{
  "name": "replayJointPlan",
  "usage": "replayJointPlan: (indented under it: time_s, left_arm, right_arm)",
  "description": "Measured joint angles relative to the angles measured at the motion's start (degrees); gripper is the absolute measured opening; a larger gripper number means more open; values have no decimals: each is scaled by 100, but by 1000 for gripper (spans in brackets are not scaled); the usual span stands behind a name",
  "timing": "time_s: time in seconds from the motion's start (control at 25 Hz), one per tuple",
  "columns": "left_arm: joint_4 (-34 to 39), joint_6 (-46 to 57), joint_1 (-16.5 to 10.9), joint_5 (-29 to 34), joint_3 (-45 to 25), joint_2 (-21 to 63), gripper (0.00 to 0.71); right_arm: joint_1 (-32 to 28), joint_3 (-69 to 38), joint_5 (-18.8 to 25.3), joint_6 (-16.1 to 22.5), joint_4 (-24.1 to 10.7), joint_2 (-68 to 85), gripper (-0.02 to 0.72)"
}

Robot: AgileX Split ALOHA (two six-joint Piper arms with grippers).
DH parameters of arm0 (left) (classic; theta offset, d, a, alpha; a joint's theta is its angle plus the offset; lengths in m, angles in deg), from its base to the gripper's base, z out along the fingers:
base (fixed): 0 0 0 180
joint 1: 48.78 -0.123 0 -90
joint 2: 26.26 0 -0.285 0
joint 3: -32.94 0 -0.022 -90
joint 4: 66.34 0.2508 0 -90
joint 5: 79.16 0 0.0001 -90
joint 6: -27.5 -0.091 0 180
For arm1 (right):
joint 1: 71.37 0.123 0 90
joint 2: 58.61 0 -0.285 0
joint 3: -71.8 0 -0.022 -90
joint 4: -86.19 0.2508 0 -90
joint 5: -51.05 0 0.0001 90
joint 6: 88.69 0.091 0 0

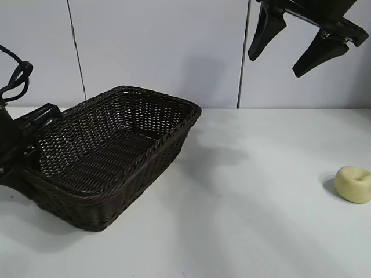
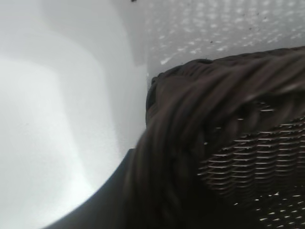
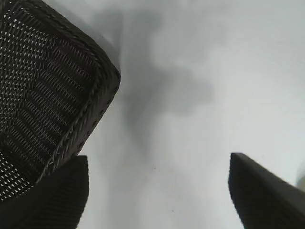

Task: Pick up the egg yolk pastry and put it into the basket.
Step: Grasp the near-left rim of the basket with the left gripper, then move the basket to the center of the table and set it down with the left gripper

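pastry handling: egg yolk pastry (image 1: 353,184) looks light, soft, crumbly; I'd pinch its rounded sides gently, not the dimpled top.
pastry place: on the table (image 1: 249,220) at far right, well apart from the basket (image 1: 110,159).
my right gripper (image 1: 301,43): hangs high above, jaws spread wide, empty.
my left gripper (image 1: 29,127): at the basket's left rim; its jaws grip the rim.
counts: one pastry, one basket, two grippers.
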Motion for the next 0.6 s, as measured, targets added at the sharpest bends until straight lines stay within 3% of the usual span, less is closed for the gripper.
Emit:
replayJointPlan:
  time_s: [0.36, 0.6]
  left_arm:
    - [-250, -21, 0, 83, 0, 87, 109]
    - [-596, -686, 0, 327, 0, 495, 106]
  right_arm:
    - [0, 0, 0, 0, 0, 0, 580]
    - [0, 0, 0, 0, 0, 0, 580]
